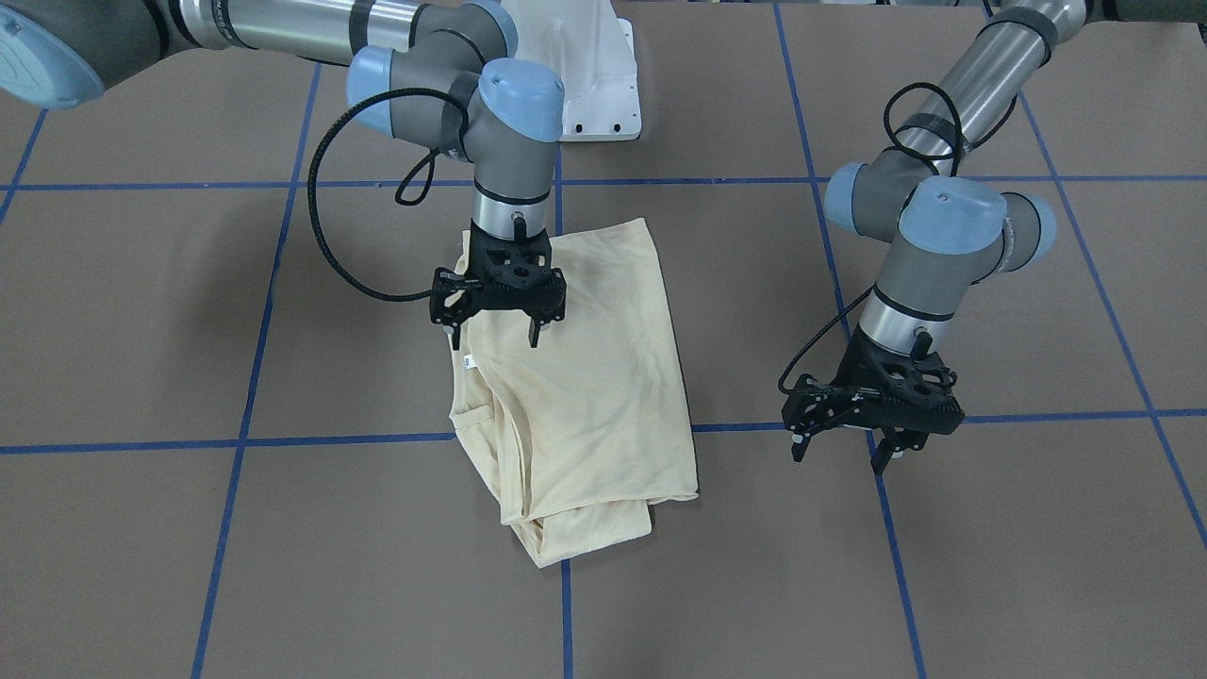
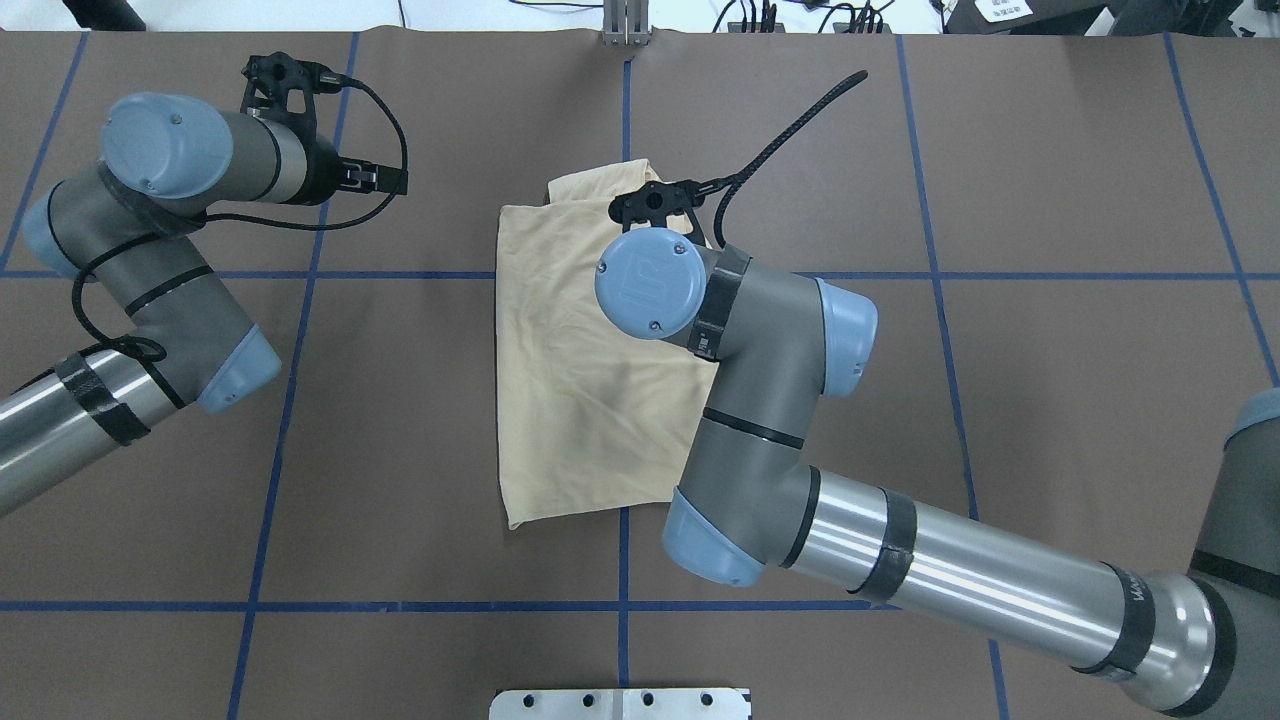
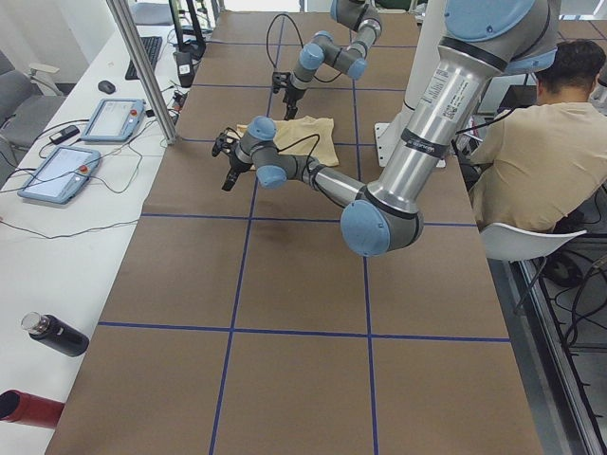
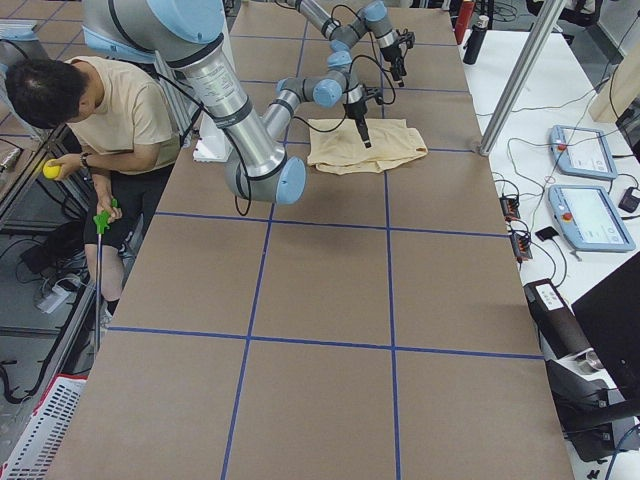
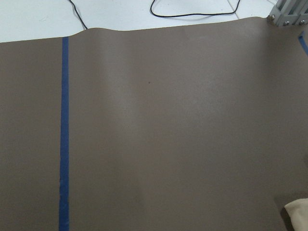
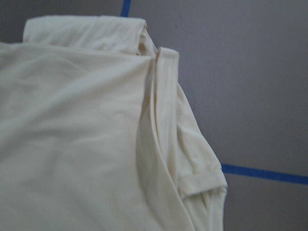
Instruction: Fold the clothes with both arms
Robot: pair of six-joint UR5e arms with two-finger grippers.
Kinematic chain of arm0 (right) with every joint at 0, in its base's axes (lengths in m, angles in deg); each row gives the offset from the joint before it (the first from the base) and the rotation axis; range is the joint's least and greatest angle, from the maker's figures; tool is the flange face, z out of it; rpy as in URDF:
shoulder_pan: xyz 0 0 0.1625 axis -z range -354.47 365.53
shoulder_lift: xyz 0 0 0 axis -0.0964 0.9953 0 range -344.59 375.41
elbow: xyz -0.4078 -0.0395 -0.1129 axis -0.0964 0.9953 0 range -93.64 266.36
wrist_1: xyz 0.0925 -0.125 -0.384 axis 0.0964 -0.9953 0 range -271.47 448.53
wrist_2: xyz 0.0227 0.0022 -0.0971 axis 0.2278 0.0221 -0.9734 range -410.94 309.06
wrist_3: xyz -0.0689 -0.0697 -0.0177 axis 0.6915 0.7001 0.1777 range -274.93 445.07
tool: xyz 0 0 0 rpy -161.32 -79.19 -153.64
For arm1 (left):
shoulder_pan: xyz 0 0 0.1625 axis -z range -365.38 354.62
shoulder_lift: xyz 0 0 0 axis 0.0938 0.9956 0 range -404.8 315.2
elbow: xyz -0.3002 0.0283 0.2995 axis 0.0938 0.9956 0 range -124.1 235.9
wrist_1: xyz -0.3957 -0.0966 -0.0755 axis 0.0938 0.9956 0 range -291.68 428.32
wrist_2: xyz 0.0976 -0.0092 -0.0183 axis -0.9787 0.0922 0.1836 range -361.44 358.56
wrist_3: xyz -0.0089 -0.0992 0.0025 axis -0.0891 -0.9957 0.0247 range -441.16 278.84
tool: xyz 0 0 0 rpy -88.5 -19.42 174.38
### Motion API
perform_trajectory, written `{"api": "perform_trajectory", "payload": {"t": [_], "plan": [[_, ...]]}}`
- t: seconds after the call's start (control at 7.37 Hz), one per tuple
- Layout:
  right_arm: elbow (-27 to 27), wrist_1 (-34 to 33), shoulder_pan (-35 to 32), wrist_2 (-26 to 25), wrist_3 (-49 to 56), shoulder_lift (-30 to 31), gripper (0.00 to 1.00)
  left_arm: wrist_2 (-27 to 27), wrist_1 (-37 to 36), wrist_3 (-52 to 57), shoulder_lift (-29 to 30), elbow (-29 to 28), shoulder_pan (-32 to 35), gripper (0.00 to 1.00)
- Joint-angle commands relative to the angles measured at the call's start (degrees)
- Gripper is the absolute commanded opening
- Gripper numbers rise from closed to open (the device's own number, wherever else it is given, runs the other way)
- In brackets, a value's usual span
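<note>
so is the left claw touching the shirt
Apart. The front-facing view shows the left claw over bare table, well clear of the shirt.

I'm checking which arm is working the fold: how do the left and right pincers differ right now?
The right pincer hangs over the folded shirt, near its edge; the left pincer hangs over bare table, apart from the shirt. The right pincer's wrist view is full of cloth; the left pincer's shows mostly table. Both point down, open and holding nothing.
</note>
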Motion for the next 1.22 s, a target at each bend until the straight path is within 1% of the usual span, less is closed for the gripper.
{"api": "perform_trajectory", "payload": {"t": [0.0,0.14,0.27,0.54,1.09], "plan": [[9.10,8.62,-2.74,0.05,-0.70,-4.13,1.00,0.00,0.00,-0.09,0.00,0.02,0.00,1.00],[10.85,8.64,-3.79,0.14,-0.44,-4.23,1.00,0.00,0.00,-0.09,0.00,0.02,0.00,1.00],[13.83,8.56,-4.50,0.14,0.34,-4.23,1.00,0.00,0.00,0.00,0.00,-0.07,0.00,1.00],[16.92,7.94,-4.86,0.49,2.72,-4.23,1.00,0.00,0.00,0.00,0.00,-0.16,-0.26,1.00],[17.37,7.85,-4.86,1.11,2.11,-4.93,1.00,0.00,0.00,0.08,0.00,-0.07,-0.26,1.00]]}}
